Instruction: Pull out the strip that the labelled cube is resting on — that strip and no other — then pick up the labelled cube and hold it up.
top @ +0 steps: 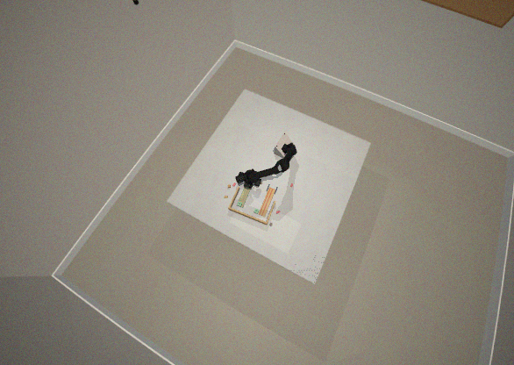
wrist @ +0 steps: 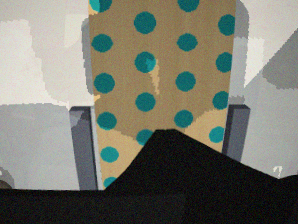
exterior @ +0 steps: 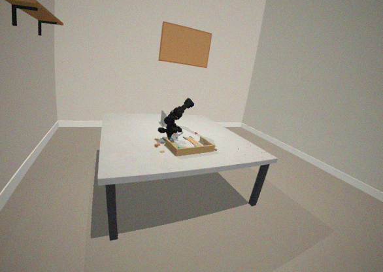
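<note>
A tan strip with teal dots (top: 244, 196) (wrist: 165, 102) lies flat at the tray's left side, with a green cube (top: 239, 204) (exterior: 180, 147) at its far end. An orange striped strip (top: 267, 201) (exterior: 193, 141) lies to the right, with another green cube (top: 256, 211) (exterior: 197, 145) beside its far part. Letters on the cubes are too small to read. My gripper (exterior: 169, 138) (wrist: 164, 139) is shut, low over the dotted strip's near end. In the wrist view its dark fingers cover part of the strip; whether they touch it is hidden.
A wooden tray (top: 248, 217) (exterior: 196, 150) has walls around both strips. Dark guide posts (wrist: 85, 150) (wrist: 237, 131) flank the dotted strip. Small blocks lie outside the tray: orange (top: 225, 196), pink (top: 234, 184), red (top: 291, 185), red (top: 278, 212) and grey (top: 271, 225).
</note>
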You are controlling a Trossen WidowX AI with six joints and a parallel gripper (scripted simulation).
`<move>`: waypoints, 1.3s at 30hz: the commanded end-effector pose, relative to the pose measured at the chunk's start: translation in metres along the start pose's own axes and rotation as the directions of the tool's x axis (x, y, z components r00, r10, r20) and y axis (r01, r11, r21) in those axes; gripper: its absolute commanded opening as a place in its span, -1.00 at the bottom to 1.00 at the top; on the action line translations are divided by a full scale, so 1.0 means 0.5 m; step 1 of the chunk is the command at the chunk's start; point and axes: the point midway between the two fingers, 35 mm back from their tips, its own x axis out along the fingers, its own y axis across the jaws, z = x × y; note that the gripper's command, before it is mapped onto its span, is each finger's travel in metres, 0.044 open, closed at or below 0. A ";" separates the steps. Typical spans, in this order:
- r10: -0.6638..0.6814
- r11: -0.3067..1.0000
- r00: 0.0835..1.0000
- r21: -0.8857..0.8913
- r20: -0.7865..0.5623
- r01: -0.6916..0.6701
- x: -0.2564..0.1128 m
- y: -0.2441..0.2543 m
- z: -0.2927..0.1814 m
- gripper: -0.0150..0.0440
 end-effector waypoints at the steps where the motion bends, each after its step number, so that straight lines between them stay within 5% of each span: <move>1: 0.005 1.000 1.000 0.002 0.000 -0.005 0.005 0.002 0.001 -0.49; 39: 0.005 1.000 1.000 0.002 0.000 -0.005 0.012 0.001 0.002 -0.49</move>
